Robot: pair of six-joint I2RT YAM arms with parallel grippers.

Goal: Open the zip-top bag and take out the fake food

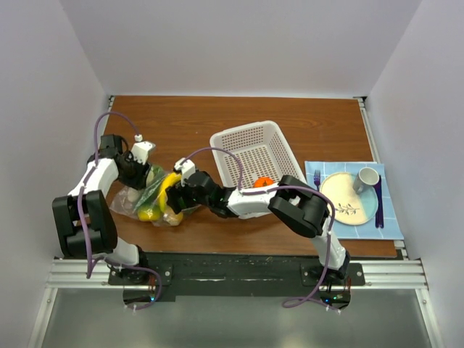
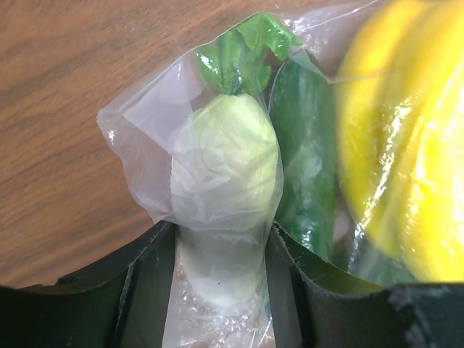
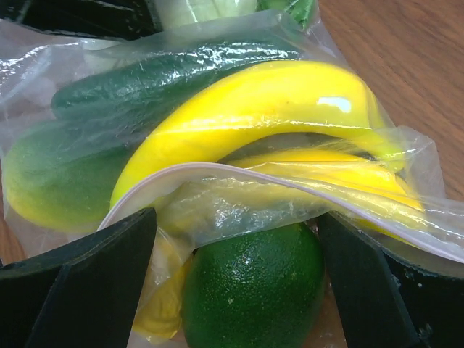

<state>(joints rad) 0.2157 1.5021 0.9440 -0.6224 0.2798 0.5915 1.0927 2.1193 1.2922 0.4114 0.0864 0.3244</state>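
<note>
The zip-top bag (image 1: 145,201) lies on the table at the left, holding a yellow banana (image 3: 246,101), a dark green cucumber (image 3: 145,80), a whitish radish (image 2: 225,167) and other pieces. My left gripper (image 2: 221,290) is shut on the bag's far end, pinching the plastic around the whitish radish. It also shows in the top view (image 1: 138,180). My right gripper (image 3: 235,283) is open at the bag's mouth, its fingers on either side of a green round fruit (image 3: 254,290) under the zip rim (image 3: 217,174). An orange piece (image 1: 264,181) lies in the white basket.
The white perforated basket (image 1: 254,141) stands right of the bag, with my right arm crossing its near side. A beige plate (image 1: 348,199) with a cup and a purple fork (image 1: 378,199) sits on a blue mat at the far right.
</note>
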